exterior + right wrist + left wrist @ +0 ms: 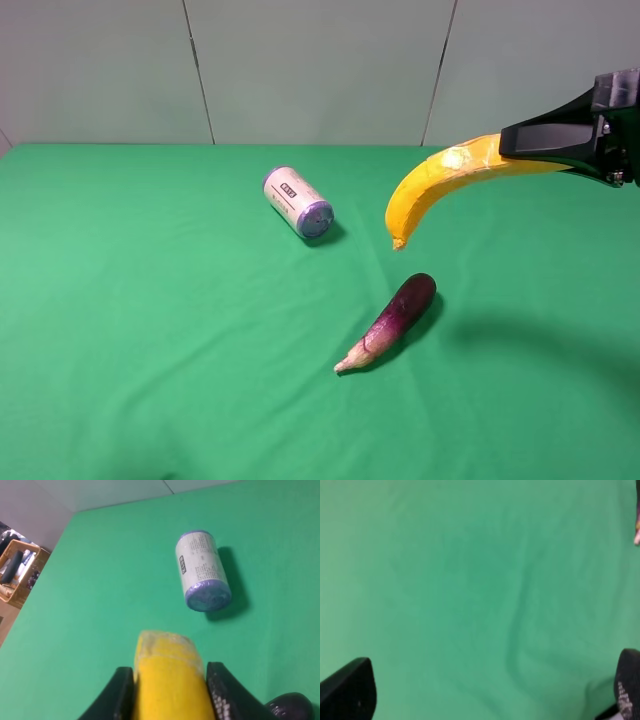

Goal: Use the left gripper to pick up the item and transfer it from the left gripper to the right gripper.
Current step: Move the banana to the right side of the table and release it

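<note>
A green-clothed table (150, 350) stands before a pale grey wall (320, 70) crossed by thin dark seams.

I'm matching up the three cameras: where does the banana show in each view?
Exterior high: the banana hangs in the air at upper right, gripped by the right gripper.
Left wrist: not in it.
Right wrist: banana close to the camera, clamped between the gripper's fingers.
Shared landmark: the white-and-purple can, lying on its side in exterior high and right wrist.

Banana (440, 185) yellow with pale patch; eggplant (395, 318) dark purple, whitish toward stem; can (297, 203) white, purple ends; cloth (150, 330) green.
</note>
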